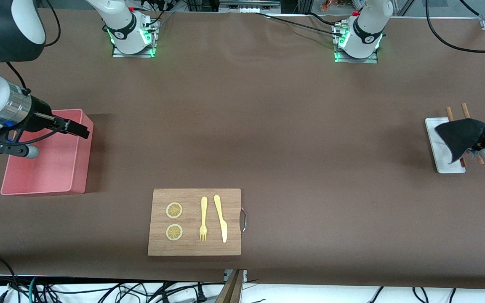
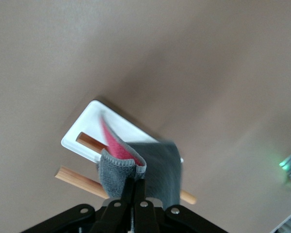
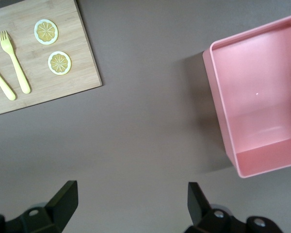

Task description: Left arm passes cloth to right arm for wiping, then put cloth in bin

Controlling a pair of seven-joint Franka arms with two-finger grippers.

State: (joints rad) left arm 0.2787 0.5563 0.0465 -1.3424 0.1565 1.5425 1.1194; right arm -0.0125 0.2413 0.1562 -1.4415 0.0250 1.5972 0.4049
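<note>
The dark grey cloth (image 1: 460,134) hangs from my left gripper (image 1: 476,147), which is shut on it and holds it over the white tray (image 1: 441,158) at the left arm's end of the table. In the left wrist view the cloth (image 2: 157,167) shows a pink inner face and the gripper (image 2: 138,187) pinches its folded edge. The salmon-pink bin (image 1: 57,168) stands at the right arm's end, empty. My right gripper (image 1: 80,129) is open and empty, up over the bin's rim. In the right wrist view the bin (image 3: 262,121) lies beside the open gripper (image 3: 131,201).
Two wooden sticks (image 1: 453,115) lie along the side of the white tray under the cloth. A wooden board (image 1: 195,222) with two lemon slices (image 1: 174,210), a yellow fork (image 1: 203,219) and a knife (image 1: 221,218) lies nearer the front camera, mid-table. It also shows in the right wrist view (image 3: 39,63).
</note>
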